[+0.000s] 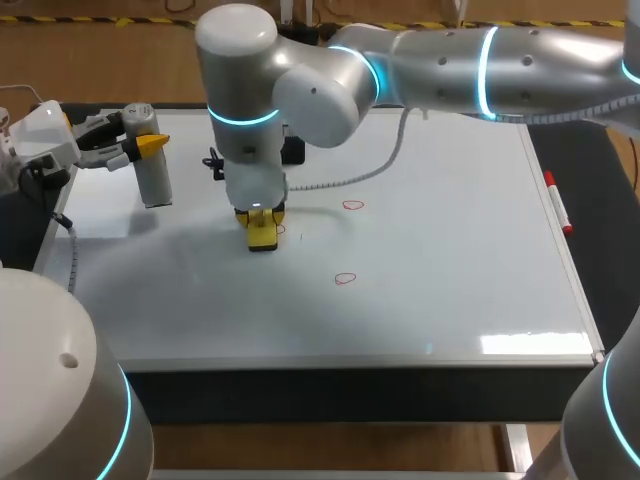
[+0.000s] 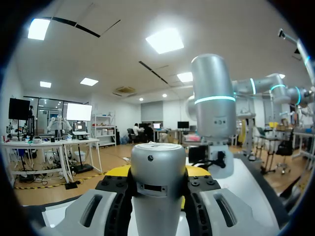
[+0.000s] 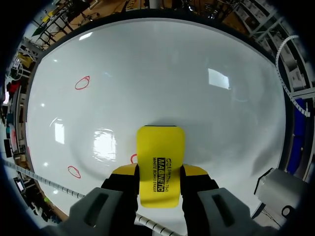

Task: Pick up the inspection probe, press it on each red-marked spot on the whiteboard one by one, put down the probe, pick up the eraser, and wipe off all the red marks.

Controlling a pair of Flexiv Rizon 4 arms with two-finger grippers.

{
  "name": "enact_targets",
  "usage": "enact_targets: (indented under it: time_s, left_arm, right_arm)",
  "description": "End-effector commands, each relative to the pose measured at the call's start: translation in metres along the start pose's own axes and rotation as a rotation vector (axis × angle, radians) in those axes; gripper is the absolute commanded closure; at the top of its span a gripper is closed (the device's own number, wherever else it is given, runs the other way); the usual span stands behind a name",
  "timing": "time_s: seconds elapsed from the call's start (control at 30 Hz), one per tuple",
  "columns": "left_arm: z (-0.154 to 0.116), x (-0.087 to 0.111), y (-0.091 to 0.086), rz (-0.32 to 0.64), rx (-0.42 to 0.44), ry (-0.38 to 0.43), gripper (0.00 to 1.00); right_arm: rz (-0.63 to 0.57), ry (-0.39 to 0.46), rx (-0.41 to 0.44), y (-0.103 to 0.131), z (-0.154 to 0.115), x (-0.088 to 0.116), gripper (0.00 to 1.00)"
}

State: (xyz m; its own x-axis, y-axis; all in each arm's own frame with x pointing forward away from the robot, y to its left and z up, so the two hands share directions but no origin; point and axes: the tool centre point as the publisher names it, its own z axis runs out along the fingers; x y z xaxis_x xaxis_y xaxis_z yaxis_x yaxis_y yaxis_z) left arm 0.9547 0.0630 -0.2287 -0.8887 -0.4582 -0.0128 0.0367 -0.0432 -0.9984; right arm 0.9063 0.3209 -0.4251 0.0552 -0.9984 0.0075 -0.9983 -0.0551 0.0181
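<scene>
The inspection probe, a silver cylinder, stands upright over the whiteboard's far left part, and my left gripper is shut on it. In the left wrist view the probe fills the gap between the fingers of the left gripper. My right arm reaches across to the board's middle. Its gripper is shut on the yellow eraser, which rests flat on the board. In the right wrist view, the eraser in the right gripper half covers one red mark. Two other red marks lie to its right.
A red marker pen lies along the board's right edge. A black object and a white cable sit behind my right wrist. The board's front edge runs close to me.
</scene>
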Motion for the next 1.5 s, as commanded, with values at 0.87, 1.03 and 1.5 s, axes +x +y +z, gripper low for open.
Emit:
enact_targets:
  time_s: [0.87,1.03,1.5]
  left_arm:
    - [0.0,0.001,-0.001,0.001,0.0,-0.001,1.0]
    - [0.0,0.001,-0.001,0.001,0.0,-0.001,1.0]
    - [0.0,0.001,-0.001,0.001,0.0,-0.001,1.0]
  right_arm:
    - [0.073,0.011,0.026,-0.006,0.001,0.057,1.0]
    - [0.079,0.001,0.032,-0.005,-0.007,0.063,1.0]
    - [0.087,-0.014,0.013,-0.018,-0.041,0.109,1.0]
